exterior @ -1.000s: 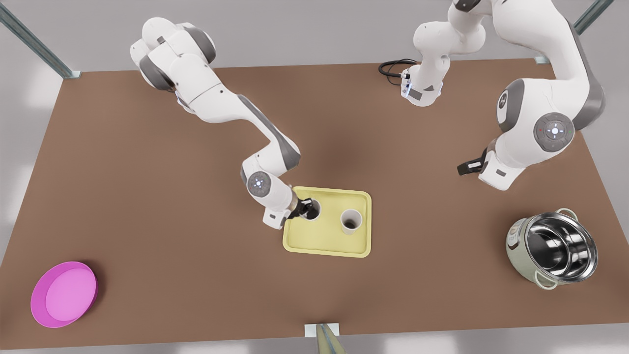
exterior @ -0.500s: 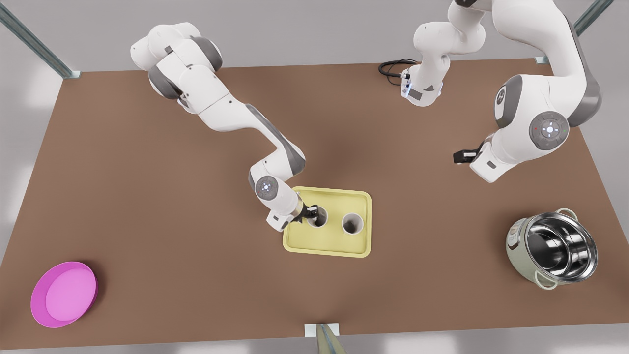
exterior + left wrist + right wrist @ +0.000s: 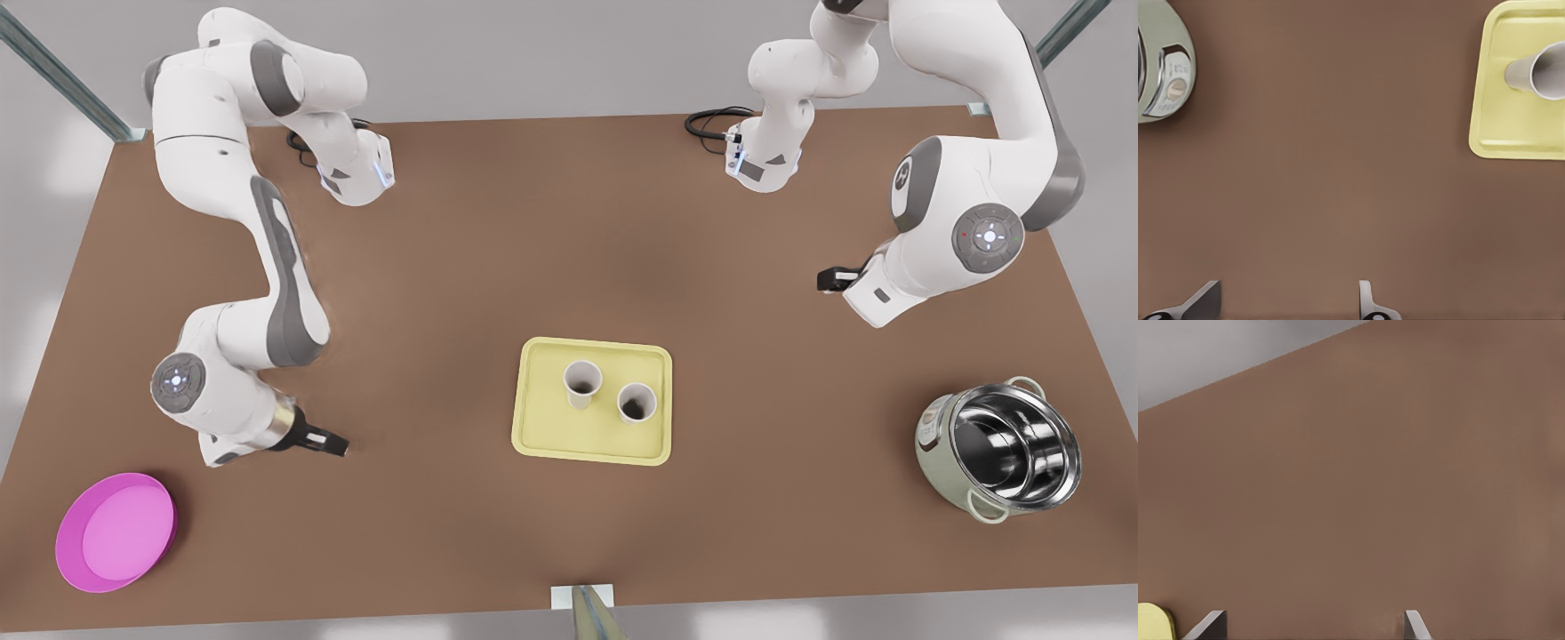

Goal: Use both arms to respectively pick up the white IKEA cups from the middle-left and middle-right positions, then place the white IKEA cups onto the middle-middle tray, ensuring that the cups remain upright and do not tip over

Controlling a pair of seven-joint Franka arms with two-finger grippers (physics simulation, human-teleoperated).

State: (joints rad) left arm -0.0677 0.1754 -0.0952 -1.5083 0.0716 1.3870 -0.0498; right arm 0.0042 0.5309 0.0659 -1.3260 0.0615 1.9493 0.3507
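Two white cups (image 3: 582, 380) (image 3: 637, 402) stand upright and side by side on the pale yellow tray (image 3: 569, 436) at the table's middle. Neither is held. My right gripper (image 3: 333, 442) is far off at the front view's left, low over the table, pointing toward the tray, its fingers (image 3: 1213, 623) open and empty. My left gripper (image 3: 827, 280) hangs at the front view's right, also open (image 3: 1289, 285) with nothing in it. The left wrist view catches the tray (image 3: 1511, 127) with one cup (image 3: 1538, 70). A tray corner (image 3: 1153, 621) peeks into the right wrist view.
A large steel pot (image 3: 1000, 458) (image 3: 1161, 60) sits at the front view's right, near the front edge. A round magenta plate (image 3: 116, 532) lies at the front left corner. A black cable (image 3: 711, 120) loops by the far arm base.
My right gripper has let go of the cup on the tray and swung far back to the front view's left. That cup stays upright. The left arm barely shifted.
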